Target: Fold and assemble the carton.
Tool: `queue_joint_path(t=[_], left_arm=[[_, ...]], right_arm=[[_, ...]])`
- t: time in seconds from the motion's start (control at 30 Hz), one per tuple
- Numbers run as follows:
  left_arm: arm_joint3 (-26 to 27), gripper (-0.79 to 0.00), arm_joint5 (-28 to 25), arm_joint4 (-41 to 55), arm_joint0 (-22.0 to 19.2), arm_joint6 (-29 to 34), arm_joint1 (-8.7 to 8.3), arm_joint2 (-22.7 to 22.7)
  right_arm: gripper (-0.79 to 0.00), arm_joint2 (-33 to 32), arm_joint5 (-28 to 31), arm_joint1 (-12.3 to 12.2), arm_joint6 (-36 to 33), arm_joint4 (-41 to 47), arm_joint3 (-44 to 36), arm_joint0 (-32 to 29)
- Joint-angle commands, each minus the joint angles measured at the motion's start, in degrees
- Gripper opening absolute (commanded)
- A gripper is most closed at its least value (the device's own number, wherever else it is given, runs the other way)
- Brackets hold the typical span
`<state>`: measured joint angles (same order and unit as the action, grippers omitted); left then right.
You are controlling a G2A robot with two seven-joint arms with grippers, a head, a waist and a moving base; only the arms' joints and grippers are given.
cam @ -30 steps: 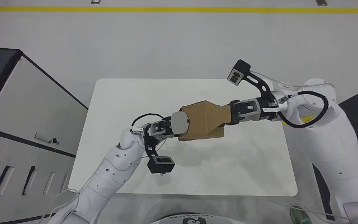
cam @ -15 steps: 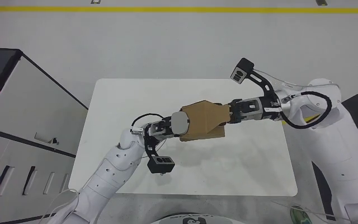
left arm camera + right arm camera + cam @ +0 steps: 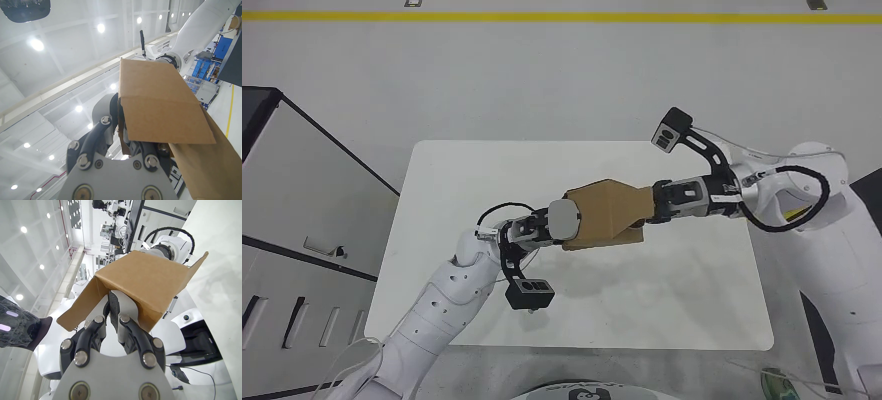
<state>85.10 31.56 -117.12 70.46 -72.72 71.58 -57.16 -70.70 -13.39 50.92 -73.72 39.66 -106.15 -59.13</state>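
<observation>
White desk [image 3: 472, 180] below. Brown carton [image 3: 607, 212] sits over the desk's middle, partly opened into a sleeve, with its end flaps not yet folded shut. I see it spanned between both arms. The left claw [image 3: 558, 222] is at the carton's 9 o'clock end, fingers pinched tight on a wall edge. The right claw [image 3: 649, 204] is at the 3 o'clock end, pads nearly together and holding nothing, tips pushed into the open end there.

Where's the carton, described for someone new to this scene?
Start at the white table. Above its middle, two arms meet; the carton hangs between the left tool and right tool. It is the only brown cardboard thing, partly folded, flaps loose.
</observation>
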Motion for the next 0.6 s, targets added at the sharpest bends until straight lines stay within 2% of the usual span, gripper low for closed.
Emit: queue_joint_path(t=[0.0, 0.37, 0.57], left_arm=[[0.0, -0.785, 0.0, 0.0, 0.0, 0.0, 0.00, 0.0], [0.0, -0.785, 0.0, 0.0, 0.0, 0.0, 0.00, 0.0], [0.0, -0.785, 0.0, 0.0, 0.0, 0.0, 0.00, 0.0]], right_arm=[[-0.785, -1.0, -0.2, -0.2, -0.4, 0.2, 0.1, -0.1], [-0.785, -8.8, -0.1, -1.3, -2.8, 3.1, -0.3, -3.0], [-0.785, -10.9, 0.5, -1.5, -3.6, 5.1, -1.1, -1.5]])
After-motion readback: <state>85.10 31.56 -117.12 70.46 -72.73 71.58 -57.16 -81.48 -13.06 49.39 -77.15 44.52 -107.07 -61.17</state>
